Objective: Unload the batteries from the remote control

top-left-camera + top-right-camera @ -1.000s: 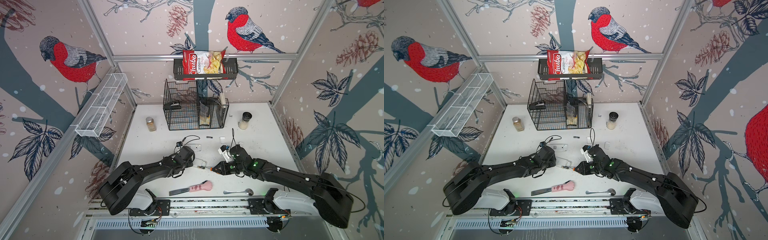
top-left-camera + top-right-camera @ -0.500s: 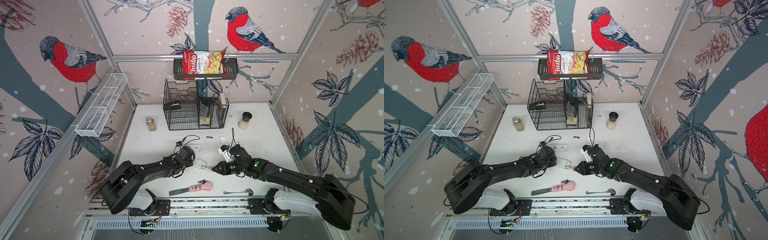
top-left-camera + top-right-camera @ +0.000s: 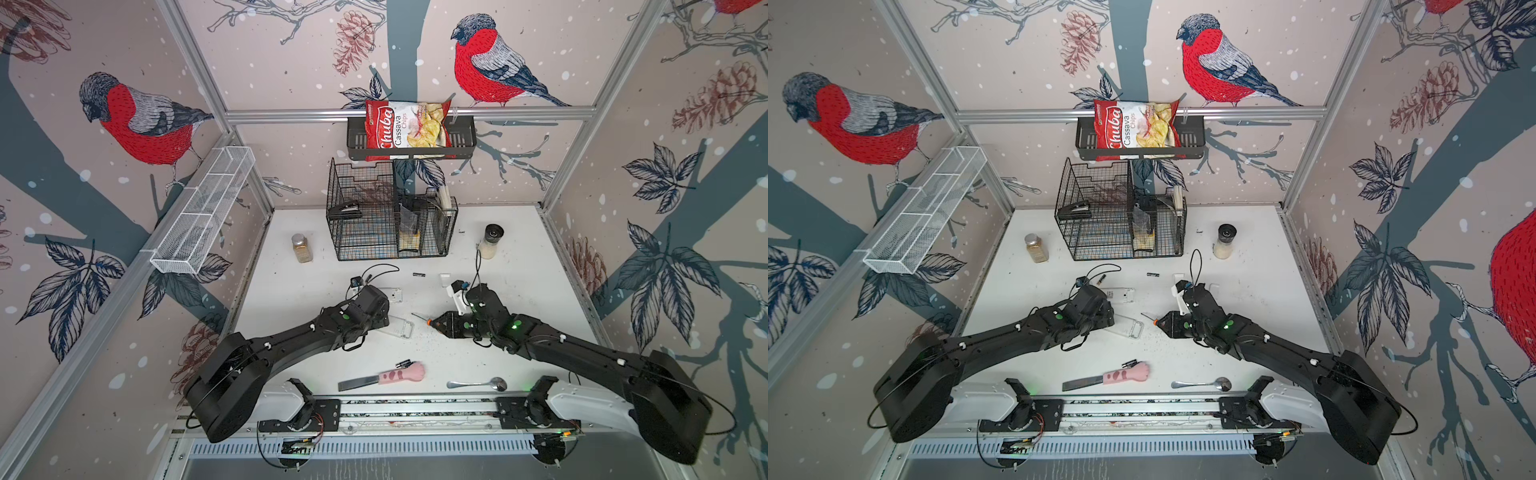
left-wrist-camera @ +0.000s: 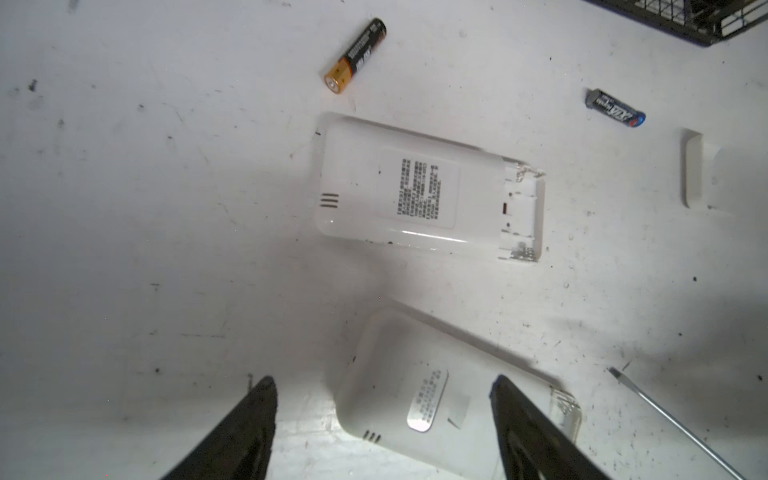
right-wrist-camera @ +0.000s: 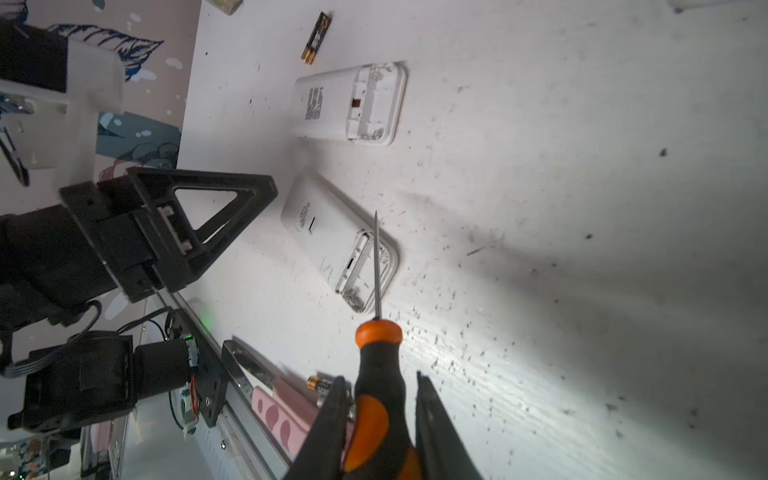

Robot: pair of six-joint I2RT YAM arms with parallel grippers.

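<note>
Since a second ago the left gripper has spread its jaws wide, and the near remote lies uncovered on the white table. In both top views the far remote lies just behind it. A blue battery sits further back toward the wire basket, and a third battery lies just beside the pink-handled knife, with a spoon near. The right gripper holds an orange-and-black screwdriver, tip toward the near remote. Wallpaper of red-breasted birds, branches and pine cones closes three sides, framed in aluminium. A black shelf on the back wall carries a chip bag; a white mesh shelf hangs on the left wall.

In the left wrist view the jaws stand far apart around one end of the near remote; whether they touch it I cannot tell. The table is scuffed and speckled. The far remote lies back-up, its battery bay open, with a black-and-copper battery and the blue battery loose near it, both apart from it.

In the right wrist view the jaws are narrow, clamped on the screwdriver's handle. Its shaft crosses the near remote's open bay, springs showing. Dark crumbs dot the tabletop.
</note>
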